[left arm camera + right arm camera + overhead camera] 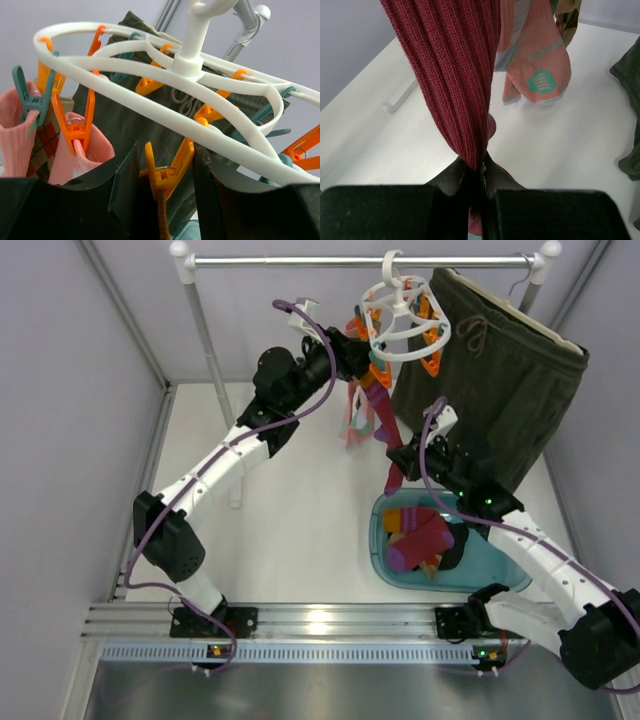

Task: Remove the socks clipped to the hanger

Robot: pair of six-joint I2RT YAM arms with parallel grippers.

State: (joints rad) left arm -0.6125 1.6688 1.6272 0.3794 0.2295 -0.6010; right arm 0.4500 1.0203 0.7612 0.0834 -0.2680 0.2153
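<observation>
My right pincer point(480, 172) is clamped on the maroon sock point(455, 75). Left pincer point(166, 155) sits apart, jaws either side of an orange clip point(172, 170) on the hanger point(187, 62).

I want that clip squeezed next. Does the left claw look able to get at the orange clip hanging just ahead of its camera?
Probably yes: the orange clip hangs between the left claw and its open fingers, nothing in between, and the hanger ring passes above it.
</observation>
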